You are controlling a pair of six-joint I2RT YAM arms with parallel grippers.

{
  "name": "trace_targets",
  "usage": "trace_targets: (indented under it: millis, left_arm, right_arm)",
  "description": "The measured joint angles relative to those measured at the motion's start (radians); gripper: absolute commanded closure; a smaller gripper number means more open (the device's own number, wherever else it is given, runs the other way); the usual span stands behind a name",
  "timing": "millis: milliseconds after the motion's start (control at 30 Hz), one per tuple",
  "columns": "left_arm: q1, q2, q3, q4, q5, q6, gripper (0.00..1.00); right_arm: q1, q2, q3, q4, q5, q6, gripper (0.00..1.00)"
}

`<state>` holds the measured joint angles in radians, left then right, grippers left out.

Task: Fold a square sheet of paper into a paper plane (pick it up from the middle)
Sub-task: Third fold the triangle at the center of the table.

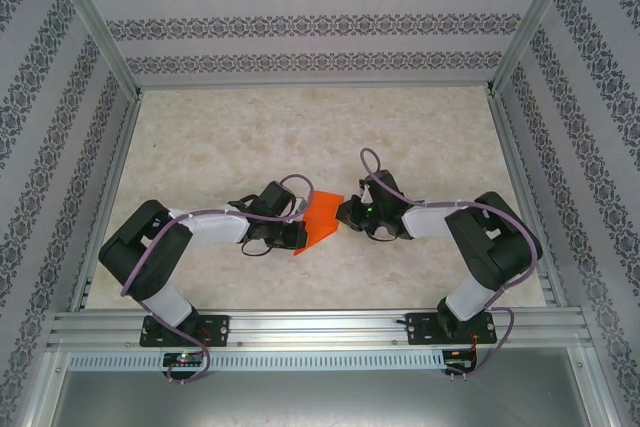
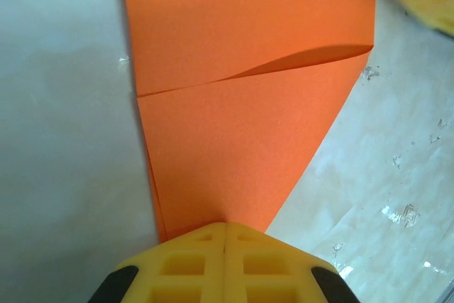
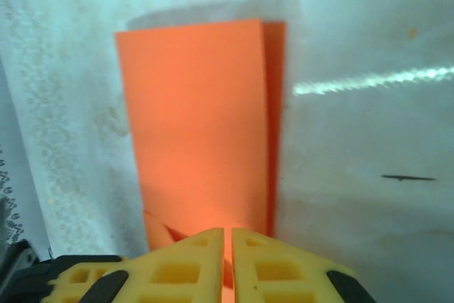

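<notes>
Top external view has the paper (image 1: 318, 219) at centre of the table (image 1: 220, 137), pinched by the left gripper (image 1: 298, 224) at its 9 o'clock, with the right gripper (image 1: 345, 214) only over it at 3 o'clock, so crease slowly, edges aligned.

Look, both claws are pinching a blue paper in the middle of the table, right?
Almost. The paper is orange, not blue, as the top view shows plainly. And only the left claw, not the right claw, is pinching it in the middle of the table.
</notes>
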<state>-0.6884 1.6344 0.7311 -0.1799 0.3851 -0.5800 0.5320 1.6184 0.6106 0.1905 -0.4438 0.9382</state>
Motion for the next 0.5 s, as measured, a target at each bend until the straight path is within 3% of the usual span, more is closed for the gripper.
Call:
trace_targets:
  millis: [200, 500]
  left_arm:
    - [0.0, -0.007, 0.0, -0.011, -0.006, 0.0, 0.97]
    - [0.0, -0.011, 0.001, -0.023, -0.009, 0.0, 0.95]
  right_arm:
    - [0.087, -0.076, 0.071, -0.04, 0.024, -0.021, 0.88]
    - [0.149, 0.093, 0.092, -0.024, 0.034, 0.011, 0.9]
